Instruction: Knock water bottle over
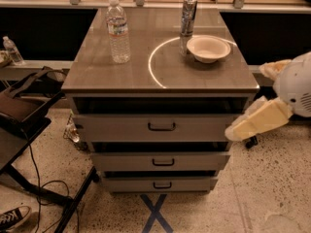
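Note:
The water bottle (118, 30) stands upright on the back left of the cabinet top (121, 76). It is clear and ribbed, with a white cap and a pale label band. My arm (260, 118) comes in from the right edge, above the level of the cabinet top. Only its white gripper body and cream-coloured fingers show. The gripper itself is in view. The arm is far from the bottle and touches nothing.
A slim shiny metal can (187, 18) and a pale bowl (208, 48) stand at the back right of the top. A bright arc of light lies across the middle. A smaller bottle (11, 50) stands on a shelf at far left. A black chair (24, 110), cables and a shoe are on the floor at left.

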`<state>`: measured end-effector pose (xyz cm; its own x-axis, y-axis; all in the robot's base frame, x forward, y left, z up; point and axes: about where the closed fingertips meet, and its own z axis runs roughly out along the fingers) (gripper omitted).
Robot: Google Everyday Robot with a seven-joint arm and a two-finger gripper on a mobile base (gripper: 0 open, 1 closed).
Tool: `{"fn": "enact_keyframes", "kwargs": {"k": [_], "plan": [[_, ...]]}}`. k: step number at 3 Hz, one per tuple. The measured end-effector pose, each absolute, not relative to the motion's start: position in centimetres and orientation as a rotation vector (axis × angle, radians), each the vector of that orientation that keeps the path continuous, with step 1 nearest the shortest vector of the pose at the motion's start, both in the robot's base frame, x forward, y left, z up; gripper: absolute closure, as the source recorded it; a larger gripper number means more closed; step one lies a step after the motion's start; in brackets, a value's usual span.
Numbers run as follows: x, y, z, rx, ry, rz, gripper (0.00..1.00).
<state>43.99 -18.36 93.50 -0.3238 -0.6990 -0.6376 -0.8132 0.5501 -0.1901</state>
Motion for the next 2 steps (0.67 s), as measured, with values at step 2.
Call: {"fn": "enact_keyframes", "kwargs": {"k": [2], "plan": [[53.7,-11.1,100.6,-0.843,1.581,0.395,0.00]]}}
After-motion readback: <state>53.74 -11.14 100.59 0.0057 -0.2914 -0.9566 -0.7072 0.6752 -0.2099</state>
